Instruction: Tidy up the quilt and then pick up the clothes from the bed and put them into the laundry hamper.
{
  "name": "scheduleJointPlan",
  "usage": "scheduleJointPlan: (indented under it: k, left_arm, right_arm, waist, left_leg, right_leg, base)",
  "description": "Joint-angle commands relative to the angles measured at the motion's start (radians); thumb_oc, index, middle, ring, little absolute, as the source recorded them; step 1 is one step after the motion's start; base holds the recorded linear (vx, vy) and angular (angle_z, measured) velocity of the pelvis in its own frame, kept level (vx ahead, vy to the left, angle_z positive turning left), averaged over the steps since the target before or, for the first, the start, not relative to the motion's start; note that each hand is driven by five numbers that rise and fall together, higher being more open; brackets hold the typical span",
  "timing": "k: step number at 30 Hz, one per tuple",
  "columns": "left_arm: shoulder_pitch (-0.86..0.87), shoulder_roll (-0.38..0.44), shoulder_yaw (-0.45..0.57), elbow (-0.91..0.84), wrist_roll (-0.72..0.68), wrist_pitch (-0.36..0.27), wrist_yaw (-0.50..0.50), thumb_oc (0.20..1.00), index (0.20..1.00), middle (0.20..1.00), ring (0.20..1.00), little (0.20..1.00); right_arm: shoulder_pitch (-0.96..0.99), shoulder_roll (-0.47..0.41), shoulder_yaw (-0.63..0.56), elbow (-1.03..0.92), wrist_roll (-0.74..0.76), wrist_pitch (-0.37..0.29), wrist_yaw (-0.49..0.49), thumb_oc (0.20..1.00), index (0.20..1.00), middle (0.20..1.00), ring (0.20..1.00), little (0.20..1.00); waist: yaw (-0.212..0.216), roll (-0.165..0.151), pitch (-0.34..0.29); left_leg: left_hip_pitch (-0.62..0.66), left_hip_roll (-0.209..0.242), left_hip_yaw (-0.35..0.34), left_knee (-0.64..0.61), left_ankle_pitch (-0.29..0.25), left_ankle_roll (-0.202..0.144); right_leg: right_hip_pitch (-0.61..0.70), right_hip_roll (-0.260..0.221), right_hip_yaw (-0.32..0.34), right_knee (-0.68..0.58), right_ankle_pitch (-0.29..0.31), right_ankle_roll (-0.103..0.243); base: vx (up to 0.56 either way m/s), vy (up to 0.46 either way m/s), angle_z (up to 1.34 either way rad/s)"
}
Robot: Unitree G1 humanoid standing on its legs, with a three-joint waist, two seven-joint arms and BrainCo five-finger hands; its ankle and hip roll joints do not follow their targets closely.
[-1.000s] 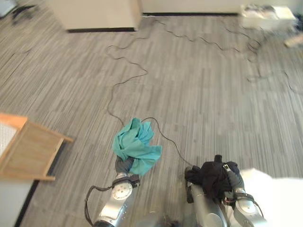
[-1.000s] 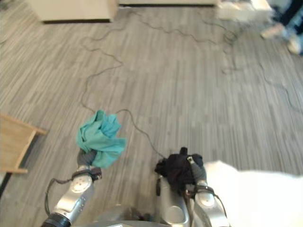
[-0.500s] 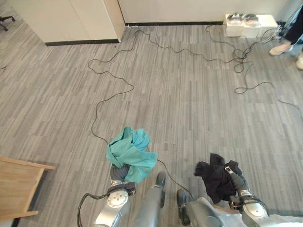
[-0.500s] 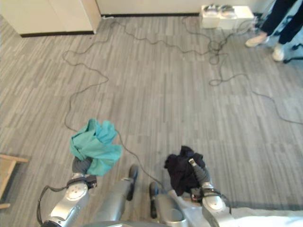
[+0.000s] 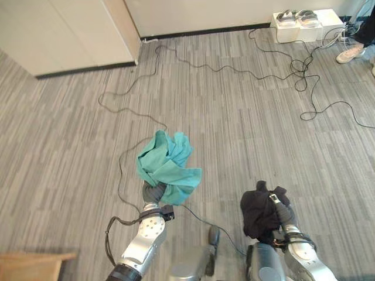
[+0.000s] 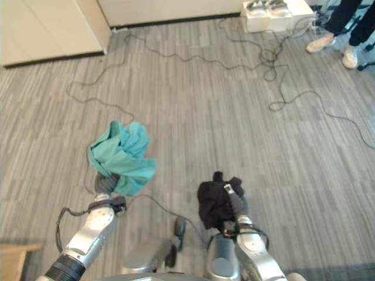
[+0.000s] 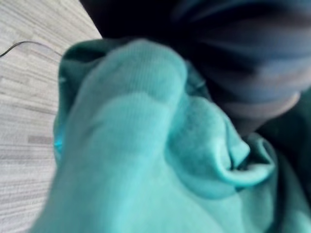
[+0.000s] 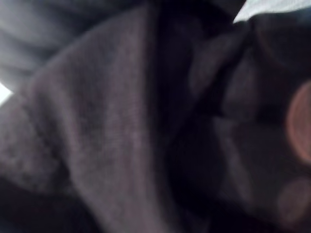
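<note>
Here the left hand (image 5: 153, 193) grips a bunched teal garment (image 5: 167, 165), the right hand (image 5: 280, 214) a black one (image 5: 259, 211), both above grey floor (image 5: 234, 129). Cables (image 5: 193, 61) snake ahead; a white box (image 5: 300, 26) and a person's shoe (image 5: 350, 55) stand far right.

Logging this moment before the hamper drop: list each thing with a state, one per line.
teal garment: bunched, held up off the floor
black garment: bunched, held up
left hand: shut on the teal garment
right hand: shut on the black garment
shoes: resting on a white box
</note>
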State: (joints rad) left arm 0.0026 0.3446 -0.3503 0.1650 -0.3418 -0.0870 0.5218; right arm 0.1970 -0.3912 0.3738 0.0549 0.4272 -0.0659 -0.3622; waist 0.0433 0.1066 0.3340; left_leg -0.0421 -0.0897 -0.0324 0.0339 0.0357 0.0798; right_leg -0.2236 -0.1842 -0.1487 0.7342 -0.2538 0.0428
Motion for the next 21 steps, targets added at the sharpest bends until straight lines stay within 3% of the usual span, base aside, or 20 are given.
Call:
scheduleJointPlan:
  k: [1,4,9,13,19,21]
  left_arm:
    - [0.044,0.037,0.025,-0.006,0.021,-0.083,0.026,0.200,0.200,0.200,0.200,0.200]
    - [0.043,0.046,0.037,0.001,0.020,-0.093,-0.013,0.200,0.200,0.200,0.200,0.200]
    - [0.028,0.030,0.028,0.017,0.038,-0.086,-0.036,0.200,0.200,0.200,0.200,0.200]
    - [0.023,0.034,0.041,0.042,0.005,-0.116,-0.003,0.200,0.200,0.200,0.200,0.200]
    - [0.063,0.028,0.065,0.007,-0.021,-0.112,0.034,0.200,0.200,0.200,0.200,0.200]
    - [0.077,0.024,0.070,0.001,-0.040,-0.112,0.061,0.200,0.200,0.200,0.200,0.200]
  right_arm:
    - [0.007,-0.011,0.005,-0.027,-0.053,-0.046,-0.023,0.200,0.200,0.200,0.200,0.200]
    - [0.012,-0.013,-0.021,-0.014,-0.029,-0.060,-0.022,0.200,0.200,0.200,0.200,0.200]
    - [-0.009,-0.010,-0.030,0.006,-0.018,-0.076,-0.020,0.200,0.200,0.200,0.200,0.200]
    - [-0.032,-0.023,-0.011,0.002,-0.034,-0.070,0.003,0.200,0.200,0.200,0.200,0.200]
    - [-0.014,-0.045,-0.008,0.008,-0.058,-0.059,0.092,0.200,0.200,0.200,0.200,0.200]
    - [-0.010,-0.062,0.000,0.000,-0.082,-0.051,0.145,0.200,0.200,0.200,0.200,0.200]
  waist:
    - [-0.007,-0.052,-0.040]
    - [-0.036,-0.051,-0.033]
    - [-0.024,-0.069,-0.050]
    - [-0.010,-0.079,-0.042]
    - [0.019,-0.090,-0.050]
    - [0.034,-0.096,-0.057]
  left_leg:
    - [-0.093,0.022,-0.124,0.013,0.056,-0.055]
    - [-0.076,-0.001,-0.185,0.009,0.039,-0.037]
    - [-0.051,0.004,-0.194,-0.021,0.037,-0.042]
    - [-0.065,0.017,-0.191,-0.012,0.033,-0.052]
    - [-0.071,0.037,-0.200,0.011,0.027,-0.068]
    - [-0.093,0.057,-0.173,0.028,0.034,-0.083]
  right_leg:
    - [0.035,0.079,0.084,-0.499,0.254,0.050]
    - [0.000,0.123,0.152,-0.495,0.261,0.042]
    - [0.081,0.127,0.123,-0.598,0.278,0.057]
    - [0.098,0.128,0.119,-0.612,0.266,0.053]
    - [0.130,0.117,0.072,-0.616,0.242,0.042]
    - [0.147,0.111,0.033,-0.611,0.220,0.030]
  base:
    - [0.13,-0.112,0.07]
    - [0.10,-0.079,0.74]
    - [0.11,-0.110,0.93]
    - [0.02,-0.067,-0.02]
    - [0.03,-0.018,0.07]
    - [0.02,0.021,0.28]
